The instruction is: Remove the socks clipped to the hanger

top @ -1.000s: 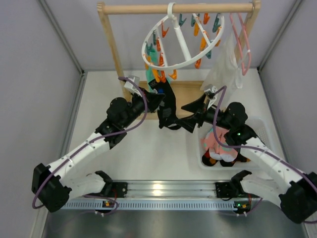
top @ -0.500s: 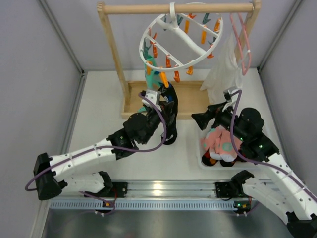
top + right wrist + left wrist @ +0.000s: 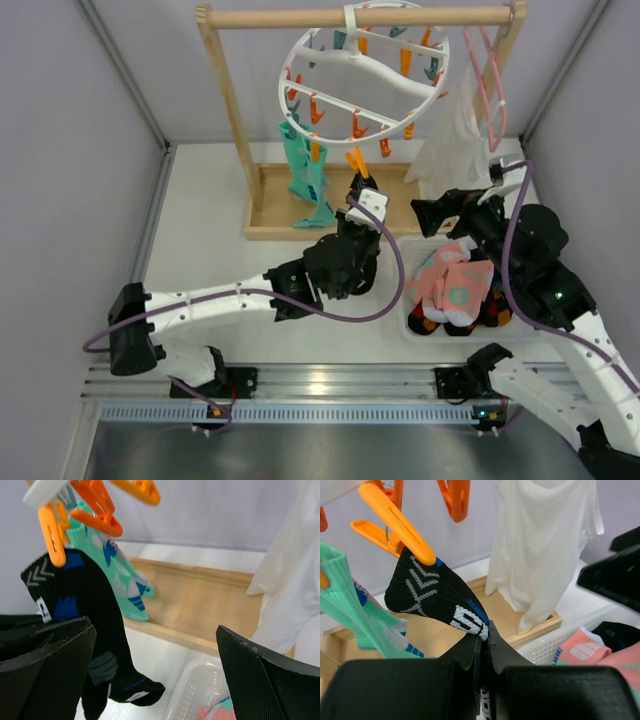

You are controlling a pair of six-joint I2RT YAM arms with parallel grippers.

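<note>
My left gripper is shut on a black sock with white marks. An orange clip of the round white hanger still holds the sock's cuff, and the sock is stretched taut between clip and jaws. In the top view the left gripper sits just under the ring, beside the basket. A teal sock hangs clipped at the ring's left side. My right gripper is open and empty, right of the black sock, with one finger above the basket.
A white basket at the right holds pink socks and darker ones. A white garment and a pink wire hanger hang from the wooden rail. The frame's wooden base lies below.
My left gripper has moved right towards the basket with the black sock, pulling it taut. The ring has swung and tilted. My right gripper has drawn back to the right, away from the sock.
</note>
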